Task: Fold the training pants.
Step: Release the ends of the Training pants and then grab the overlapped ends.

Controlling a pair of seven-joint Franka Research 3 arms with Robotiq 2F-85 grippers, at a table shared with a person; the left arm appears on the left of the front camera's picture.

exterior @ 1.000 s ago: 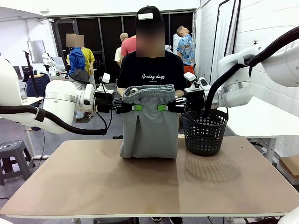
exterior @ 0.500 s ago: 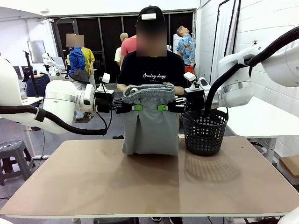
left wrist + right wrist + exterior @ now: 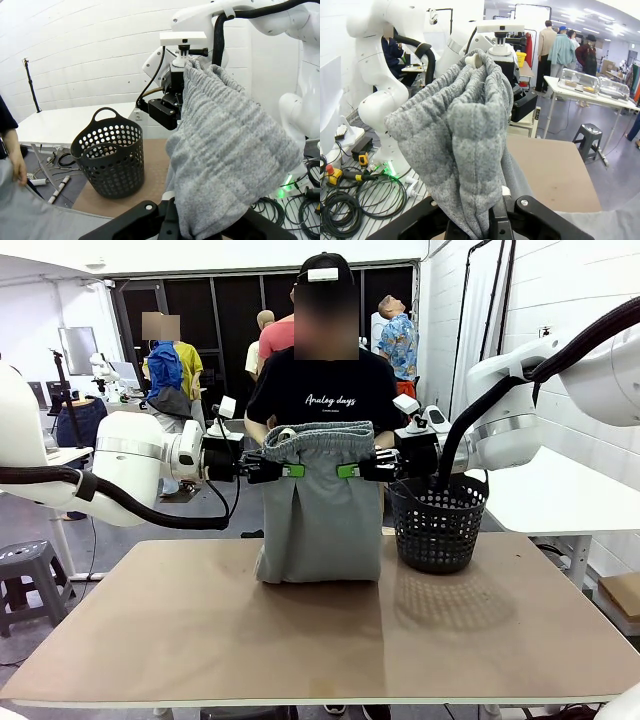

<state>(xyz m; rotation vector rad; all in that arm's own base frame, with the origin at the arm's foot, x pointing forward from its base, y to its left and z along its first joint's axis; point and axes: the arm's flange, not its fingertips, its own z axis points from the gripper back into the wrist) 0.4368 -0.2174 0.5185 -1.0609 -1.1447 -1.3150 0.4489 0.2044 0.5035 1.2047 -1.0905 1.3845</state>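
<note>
Jaws clamped hard on grey cloth, the left gripper point(image 3: 291, 470) and the right gripper point(image 3: 349, 471) pinch the training pants point(image 3: 320, 525) just under the gathered waistband point(image 3: 322, 434). Their green pads face each other across a narrow strip of fabric. Both arms reach in level from opposite sides with wrists horizontal, holding the pants upright just to the left of the black basket point(image 3: 437, 530). The pants hang from the two grips down to a lower bend, and the rest of the cloth runs back toward the person. The nearer leg hangs close beside the basket; whether it touches cannot be told. A person point(image 3: 322, 390) in a black T-shirt stands behind the pants, up and to the left of the basket, with arms lowered toward the waistband. Seen from each wrist, the waistband rises in thick bunched folds out of that arm's closed fingers. In the left wrist view, a hand point(image 3: 19, 167) rests at the edge of grey cloth, well to the left of the basket.
</note>
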